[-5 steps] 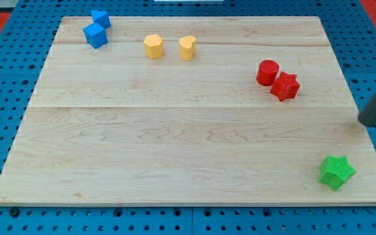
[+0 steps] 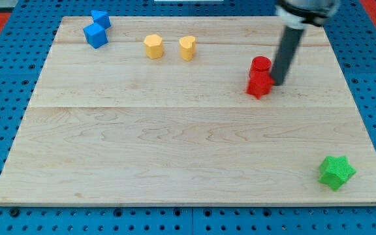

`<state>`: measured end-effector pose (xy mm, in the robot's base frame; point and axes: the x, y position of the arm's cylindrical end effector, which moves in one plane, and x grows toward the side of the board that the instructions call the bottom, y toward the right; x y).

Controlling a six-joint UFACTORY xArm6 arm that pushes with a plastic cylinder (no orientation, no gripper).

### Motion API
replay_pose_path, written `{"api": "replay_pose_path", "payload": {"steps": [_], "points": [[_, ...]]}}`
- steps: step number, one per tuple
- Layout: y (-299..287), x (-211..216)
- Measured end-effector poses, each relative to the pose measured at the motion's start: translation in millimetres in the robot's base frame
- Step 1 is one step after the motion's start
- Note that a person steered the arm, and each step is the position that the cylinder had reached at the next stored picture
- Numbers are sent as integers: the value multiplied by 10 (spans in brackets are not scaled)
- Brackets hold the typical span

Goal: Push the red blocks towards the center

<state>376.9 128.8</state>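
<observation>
Straight dark rod; my tip [image 2: 280, 83]

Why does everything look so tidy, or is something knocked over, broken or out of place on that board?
Nothing stands out. All blocks sit flat on the wooden board. My tip is beside the red star and red cylinder, on the view's right. The green star sits alone near the corner.

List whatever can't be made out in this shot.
- Camera view: whether my tip touches the red star block or the red cylinder; they sit too close to tell.
- The rod's upper part and the arm are blurred and cut off by the view's top edge.
- The rear blue block is partly hidden by the front blue cube.
</observation>
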Motion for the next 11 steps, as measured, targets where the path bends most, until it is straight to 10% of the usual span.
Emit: {"api": "replay_pose_path", "payload": {"steps": [1, 5, 7, 11], "points": [[-580, -78], [569, -405], [-510, -571], [-339, -553]]}}
